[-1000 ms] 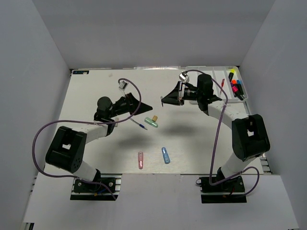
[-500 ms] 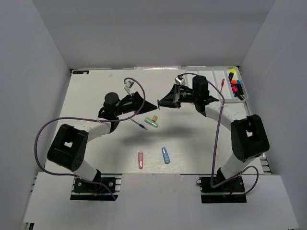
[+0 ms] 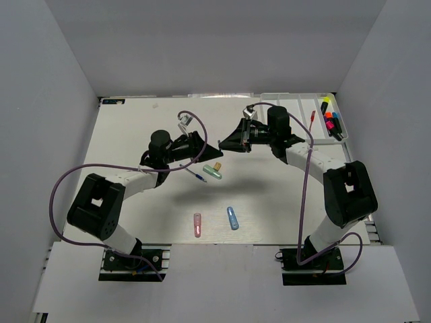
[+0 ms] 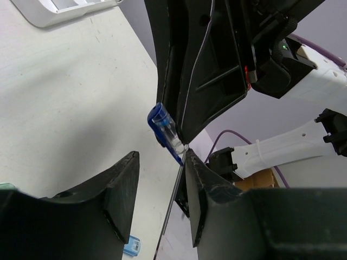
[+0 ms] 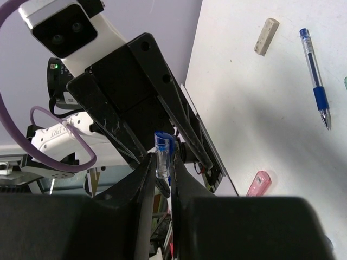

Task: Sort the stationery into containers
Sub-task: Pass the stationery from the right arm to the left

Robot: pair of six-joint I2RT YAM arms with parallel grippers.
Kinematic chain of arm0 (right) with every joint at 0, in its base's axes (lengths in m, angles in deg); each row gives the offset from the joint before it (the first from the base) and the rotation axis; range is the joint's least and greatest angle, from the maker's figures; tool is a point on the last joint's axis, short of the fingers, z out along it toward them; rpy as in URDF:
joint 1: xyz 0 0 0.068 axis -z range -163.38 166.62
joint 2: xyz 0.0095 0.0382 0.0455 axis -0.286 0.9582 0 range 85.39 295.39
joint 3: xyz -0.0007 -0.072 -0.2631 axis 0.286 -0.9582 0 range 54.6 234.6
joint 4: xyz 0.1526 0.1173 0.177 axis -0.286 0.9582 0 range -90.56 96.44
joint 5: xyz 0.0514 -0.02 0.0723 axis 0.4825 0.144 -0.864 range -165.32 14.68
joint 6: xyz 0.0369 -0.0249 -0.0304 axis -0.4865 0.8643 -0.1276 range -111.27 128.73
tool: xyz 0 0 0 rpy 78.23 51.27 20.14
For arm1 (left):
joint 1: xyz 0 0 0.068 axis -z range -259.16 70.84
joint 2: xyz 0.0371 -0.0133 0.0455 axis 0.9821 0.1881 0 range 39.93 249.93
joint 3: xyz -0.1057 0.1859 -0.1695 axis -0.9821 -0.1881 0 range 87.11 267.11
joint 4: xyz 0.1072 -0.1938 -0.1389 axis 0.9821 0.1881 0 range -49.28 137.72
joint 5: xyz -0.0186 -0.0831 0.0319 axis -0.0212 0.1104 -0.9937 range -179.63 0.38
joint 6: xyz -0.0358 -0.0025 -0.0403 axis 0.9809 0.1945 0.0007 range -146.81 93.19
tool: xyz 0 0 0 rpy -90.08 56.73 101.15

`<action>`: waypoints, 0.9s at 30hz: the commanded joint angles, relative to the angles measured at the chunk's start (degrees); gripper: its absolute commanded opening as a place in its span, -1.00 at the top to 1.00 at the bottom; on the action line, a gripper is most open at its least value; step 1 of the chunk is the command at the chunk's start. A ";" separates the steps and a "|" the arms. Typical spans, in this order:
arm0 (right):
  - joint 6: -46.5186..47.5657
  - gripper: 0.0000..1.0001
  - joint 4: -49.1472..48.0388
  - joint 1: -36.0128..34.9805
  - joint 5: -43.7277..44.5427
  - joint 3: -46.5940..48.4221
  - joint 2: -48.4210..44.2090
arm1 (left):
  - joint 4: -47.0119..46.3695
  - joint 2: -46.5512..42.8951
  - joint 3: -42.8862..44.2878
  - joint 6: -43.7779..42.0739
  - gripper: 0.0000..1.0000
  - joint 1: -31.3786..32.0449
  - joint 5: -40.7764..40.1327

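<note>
The stationery [image 3: 213, 172] is lying partly sorted, I judge: black highlighters [image 3: 330, 122] with bright caps and a thin red pen [image 3: 312, 116] are already sitting in the white tray [image 3: 303, 106] at the far right corner of the desk [image 3: 135, 134]. Six pieces are waiting on the desk. A loose pen [image 3: 197, 177], a green capsule [image 3: 214, 173] and a tan bit [image 3: 217, 165] are lying close together in the middle, a pale eraser is lying to the left of the loose pen, and a pink capsule [image 3: 197, 224] and a blue capsule [image 3: 233, 218] are nearer the near edge. One more, the held pen [image 5: 162, 154], is hanging above the middle of the desk, where the right claw [image 5: 161, 163] is clamping it. The left claw [image 4: 161, 157] is facing it with jaws apart, just beside the pen and not gripping it, so a handover seems to be starting. The tray is looking like smooth, glossy plastic with long parallel compartments. The capsules are looking rounded and slightly see-through, the tan bit blocky and matte like an eraser, and the held pen has a clear barrel with a blue end.
</note>
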 commanded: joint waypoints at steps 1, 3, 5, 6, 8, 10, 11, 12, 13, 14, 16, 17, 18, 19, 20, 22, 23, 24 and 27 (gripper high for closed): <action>-0.41 1.00 0.37 -0.54 0.39 2.18 -1.73 | -0.63 0.15 2.10 -0.52 0.02 0.29 -0.66; -0.32 1.00 0.37 -0.80 0.30 2.01 -1.81 | -0.72 0.24 2.19 -0.35 0.08 0.29 -0.75; -0.23 1.00 0.37 -0.71 0.39 2.01 -1.73 | -0.98 0.24 2.10 -0.26 0.14 0.29 -0.75; -0.23 1.00 0.37 -0.63 0.48 2.01 -1.73 | -0.98 0.15 2.19 -0.34 0.16 0.29 -0.66; -0.41 1.00 0.46 -0.54 0.57 1.74 -1.73 | -1.51 0.24 2.10 -0.26 0.29 0.29 -0.66; -0.50 1.00 0.37 -0.63 0.57 1.57 -1.81 | -1.42 0.24 2.37 -0.26 0.39 0.29 -0.49; -0.50 1.00 0.20 -0.80 0.48 1.48 -1.73 | -1.33 0.33 2.37 -0.26 0.45 0.29 -0.49; -0.50 1.00 0.20 -0.63 0.48 1.39 -1.90 | -1.33 0.24 2.37 -0.26 0.57 0.29 -0.49; -0.41 1.00 0.28 -0.89 0.48 1.39 -2.08 | -1.33 0.24 2.46 -0.26 0.64 0.29 -0.49; -0.50 1.00 0.20 -0.71 0.57 1.22 -2.08 | -1.42 0.24 2.19 -0.08 0.70 0.29 -0.58; -0.50 1.00 0.11 -0.63 0.57 0.87 -2.34 | -0.72 0.06 2.19 0.18 0.86 0.29 -0.66; -0.50 1.00 0.02 -0.80 0.74 0.69 -2.52 | -0.54 0.24 2.19 0.36 0.90 0.29 -0.75; -0.50 1.00 -0.07 -0.71 0.57 0.60 -2.52 | -1.06 0.07 1.93 0.97 0.93 0.29 -0.75; -0.50 1.00 -0.07 -0.45 0.57 0.34 -2.61 | -1.16 -0.11 1.84 1.23 1.00 0.29 -0.84; -0.50 0.92 0.02 -0.54 0.57 -0.10 -2.87 | -1.07 -0.29 1.67 1.32 1.00 0.29 -0.84; -0.23 0.79 0.19 -0.10 0.48 -0.36 -3.22 | -0.37 -0.81 1.49 1.06 1.00 0.29 -0.93; -0.23 0.51 0.37 0.08 0.48 -0.63 -3.48 | 0.24 -0.99 1.49 0.71 1.00 0.29 -0.93; -0.06 0.39 1.15 0.51 0.48 -0.72 -3.57 | 1.82 -1.34 1.49 -0.34 1.00 0.29 -1.19; 1.43 0.05 2.83 1.39 0.83 -0.89 -4.28 | 5.33 -2.48 1.66 -3.41 1.00 0.29 -0.84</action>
